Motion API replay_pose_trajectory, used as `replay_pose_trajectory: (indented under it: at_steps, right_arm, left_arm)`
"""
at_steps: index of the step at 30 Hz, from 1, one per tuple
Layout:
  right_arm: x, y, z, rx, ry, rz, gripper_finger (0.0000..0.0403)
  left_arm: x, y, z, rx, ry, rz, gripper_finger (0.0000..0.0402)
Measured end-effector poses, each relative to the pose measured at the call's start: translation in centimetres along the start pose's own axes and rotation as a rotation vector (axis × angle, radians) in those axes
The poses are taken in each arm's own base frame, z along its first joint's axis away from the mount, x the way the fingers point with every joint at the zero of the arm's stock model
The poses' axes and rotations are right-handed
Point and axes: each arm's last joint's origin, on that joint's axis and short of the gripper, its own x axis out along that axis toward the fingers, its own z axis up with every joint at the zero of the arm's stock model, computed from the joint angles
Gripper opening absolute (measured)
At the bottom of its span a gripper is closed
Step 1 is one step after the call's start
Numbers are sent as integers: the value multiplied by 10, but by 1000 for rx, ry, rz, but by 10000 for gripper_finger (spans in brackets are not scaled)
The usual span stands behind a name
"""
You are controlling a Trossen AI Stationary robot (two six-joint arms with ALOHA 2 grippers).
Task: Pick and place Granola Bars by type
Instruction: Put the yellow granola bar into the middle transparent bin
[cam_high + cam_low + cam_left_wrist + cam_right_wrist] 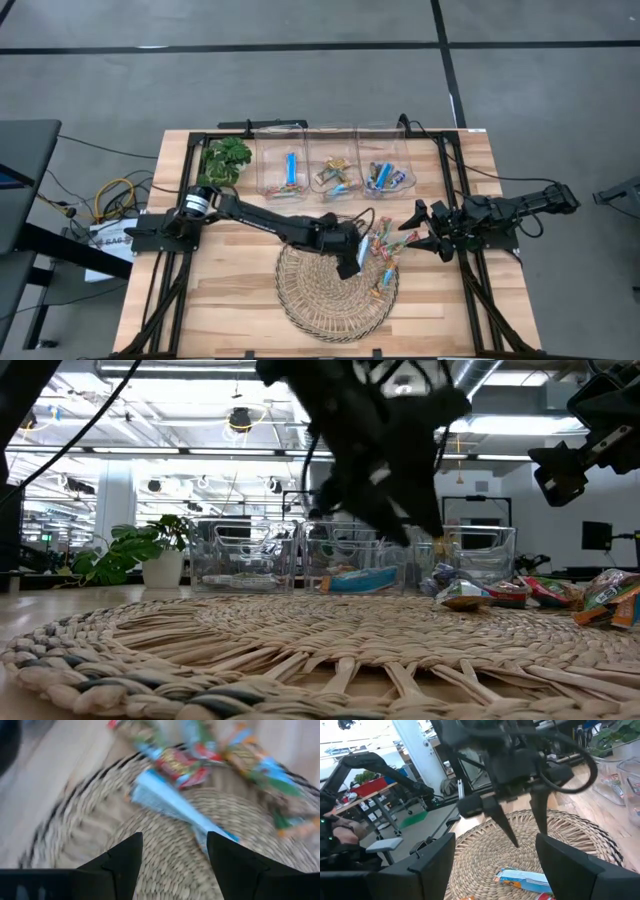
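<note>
Several granola bars [385,252] lie in a loose heap on the right part of a round woven mat [320,300]; most are multicoloured [175,762]. One blue bar [172,802] lies flat on the mat at the heap's left side. My left gripper [172,855] hovers open above the mat, pointing slantwise down, the blue bar just ahead of its fingertips. In the right wrist view the left gripper [527,837] hangs clear above the blue bar [525,879]. My right gripper [420,230] waits open at the mat's right. More bars lie in three clear bins [335,170].
The three clear bins stand in a row along the table's far side: mostly blue bars in the left and right ones, mixed ones in the middle. A potted green plant [225,160] stands left of them. Bare wood [230,280] lies left of the mat.
</note>
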Motion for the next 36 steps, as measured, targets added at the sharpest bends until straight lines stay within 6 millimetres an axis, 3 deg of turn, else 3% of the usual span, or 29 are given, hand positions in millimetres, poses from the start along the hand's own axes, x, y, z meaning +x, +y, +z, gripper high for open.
replay_pose_trajectory:
  at_steps: [8,12,21,30,36]
  right_arm:
    - [0,0,0,0,0,0,271]
    - [0,0,0,0,0,0,271]
    - [0,0,1,-1,-6,2,271]
    - [0,0,1,-1,-8,3,271]
    - [0,0,1,-1,-8,3,271]
  left_arm:
    - [7,-3,-17,-319,-86,89,215]
    - [7,-9,-16,-327,-102,53,215]
    - [29,-23,-17,-321,-98,-57,215]
    - [27,-22,-20,-334,-118,27,215]
    - [46,-31,-24,-329,-81,-8,215]
